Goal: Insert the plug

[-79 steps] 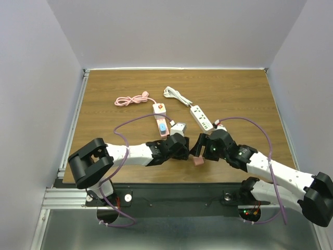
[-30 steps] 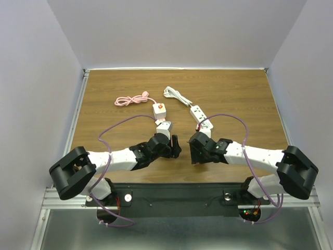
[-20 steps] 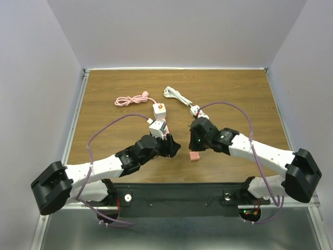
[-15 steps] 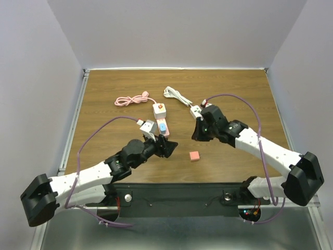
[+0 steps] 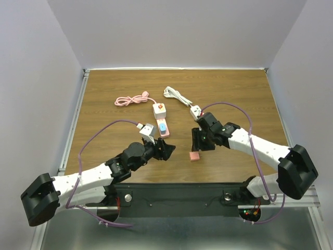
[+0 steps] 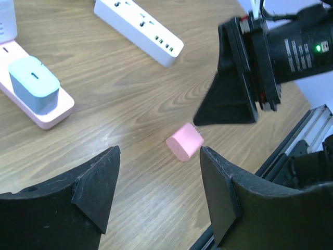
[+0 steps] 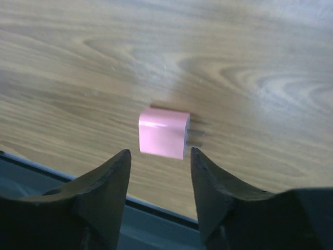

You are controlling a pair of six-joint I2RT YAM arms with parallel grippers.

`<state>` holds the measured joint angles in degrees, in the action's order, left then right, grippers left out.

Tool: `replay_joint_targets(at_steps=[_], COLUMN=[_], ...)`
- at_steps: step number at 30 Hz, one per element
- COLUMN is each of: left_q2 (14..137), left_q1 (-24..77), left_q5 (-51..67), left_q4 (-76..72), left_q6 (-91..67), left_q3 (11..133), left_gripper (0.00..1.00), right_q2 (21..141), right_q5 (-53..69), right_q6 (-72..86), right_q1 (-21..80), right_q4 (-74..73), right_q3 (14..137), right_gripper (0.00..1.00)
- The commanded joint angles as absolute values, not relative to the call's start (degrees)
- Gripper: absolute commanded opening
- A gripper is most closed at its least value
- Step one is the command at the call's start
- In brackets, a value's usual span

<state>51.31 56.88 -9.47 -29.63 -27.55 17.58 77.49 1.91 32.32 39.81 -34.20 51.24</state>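
Plug (image 5: 194,155) lies single beside two power strips (image 6: 138,23) (image 6: 62,112).

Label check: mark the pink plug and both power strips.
pink plug (image 7: 162,132): right wrist view, top face.
pink power strip (image 6: 58,109): left wrist view, bare end.
white power strip (image 6: 138,28): left wrist view, middle.

Plug (image 7: 163,133): pink, blocky, lying on its side on the wood; slightly blurred.
Prongs (image 7: 196,137): two, pointing right, level with the surface.
Right gripper (image 7: 159,155): jaws spread wide, gripping nothing; the plug shows in the gap above the tips.
Fingers (image 7: 101,190): dark, pointed, rising from the bottom of the frame.
Table (image 7: 250,52): wood grain, its near edge just below the plug.
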Motion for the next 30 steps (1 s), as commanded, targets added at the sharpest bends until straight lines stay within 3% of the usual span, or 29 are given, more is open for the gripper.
replay_joint_targets(at_steps=[1, 10, 30], left_q2=[51.24, 54.67, 58.27], left_q1=[56.87, 56.87, 56.87], left_q5=[-9.93, -8.62, -7.82], left_q4=[-32.52, -33.39, -34.1], left_q6=[-27.6, -27.86, -27.42], left_q3=[17.31, 18.46, 20.04], left_gripper=[0.73, 0.73, 0.74], right_q2=[76.37, 80.59, 83.67], right_q5=[-2.27, -7.63, -5.8], right_q6=[34.18, 34.54, 35.33], right_q1=[42.45, 44.82, 46.67], right_q4=[-34.72, -33.58, -30.06], right_q3=[50.72, 49.49, 49.04], right_gripper=[0.57, 0.64, 0.64])
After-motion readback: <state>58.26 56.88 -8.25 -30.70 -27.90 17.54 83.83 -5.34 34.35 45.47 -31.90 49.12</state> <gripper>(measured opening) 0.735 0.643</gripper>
